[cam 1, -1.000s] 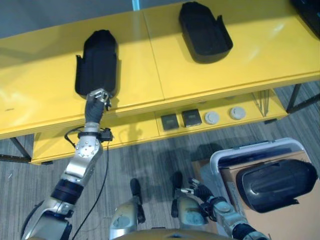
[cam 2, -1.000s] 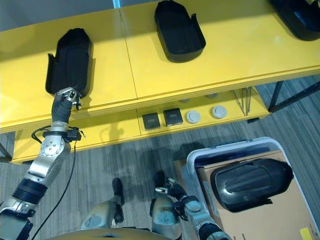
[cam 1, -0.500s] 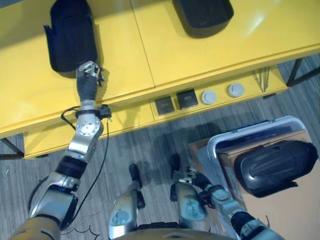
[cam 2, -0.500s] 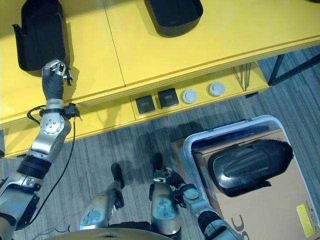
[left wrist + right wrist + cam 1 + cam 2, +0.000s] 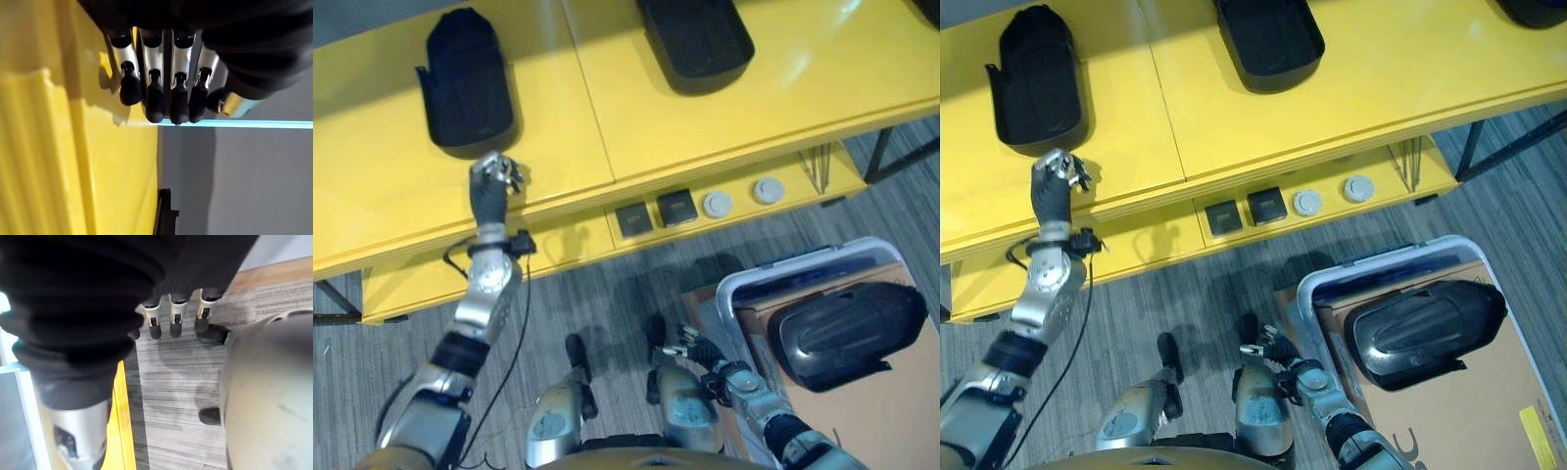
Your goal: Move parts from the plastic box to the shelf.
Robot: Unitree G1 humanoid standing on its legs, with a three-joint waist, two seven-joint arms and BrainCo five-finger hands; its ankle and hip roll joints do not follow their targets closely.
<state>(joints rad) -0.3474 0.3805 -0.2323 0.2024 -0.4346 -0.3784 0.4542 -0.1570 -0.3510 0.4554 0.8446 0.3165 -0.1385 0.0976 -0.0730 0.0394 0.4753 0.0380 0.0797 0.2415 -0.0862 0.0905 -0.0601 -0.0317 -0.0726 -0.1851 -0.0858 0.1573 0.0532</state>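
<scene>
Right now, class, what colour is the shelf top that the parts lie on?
Bright yellow: the shelf shows best in the right eye view.

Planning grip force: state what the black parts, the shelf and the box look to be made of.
Black parts: look like matte moulded plastic, dull with soft highlights on rounded edges; could be rubbery. Shelf: glossy yellow painted or laminated board, judging by the bright reflections; core unclear. Box: pale translucent plastic with a rounded rim, lined with what looks like brown cardboard.

Beyond my left hand [image 5: 492, 176] a black part [image 5: 467, 80] lies on the bright yellow shelf [image 5: 607, 127], above grey-striped flooring [image 5: 607, 294].
</scene>
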